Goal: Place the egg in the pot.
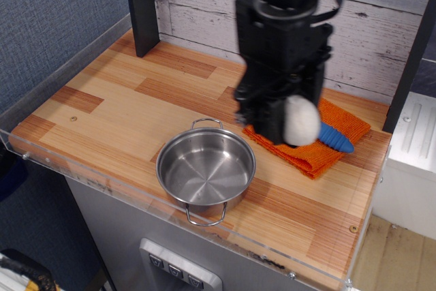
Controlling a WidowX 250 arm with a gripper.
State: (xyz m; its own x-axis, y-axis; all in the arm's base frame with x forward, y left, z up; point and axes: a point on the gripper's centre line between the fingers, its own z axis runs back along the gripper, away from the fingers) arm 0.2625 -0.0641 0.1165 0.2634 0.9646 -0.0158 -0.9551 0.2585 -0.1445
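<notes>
My gripper [289,124] is shut on the egg [302,121], a white fuzzy ovoid, and holds it in the air above the orange cloth, to the right of the pot and higher than it. The pot [206,168] is a shallow shiny steel pot with two wire loop handles; it stands empty near the front edge of the wooden counter. Part of the egg is hidden by the gripper body.
A folded orange cloth [327,151] lies at the right with a blue-handled spoon [335,138] on it, mostly hidden by the gripper. A black post [142,6] stands at the back left. A clear acrylic rim [102,178] edges the counter.
</notes>
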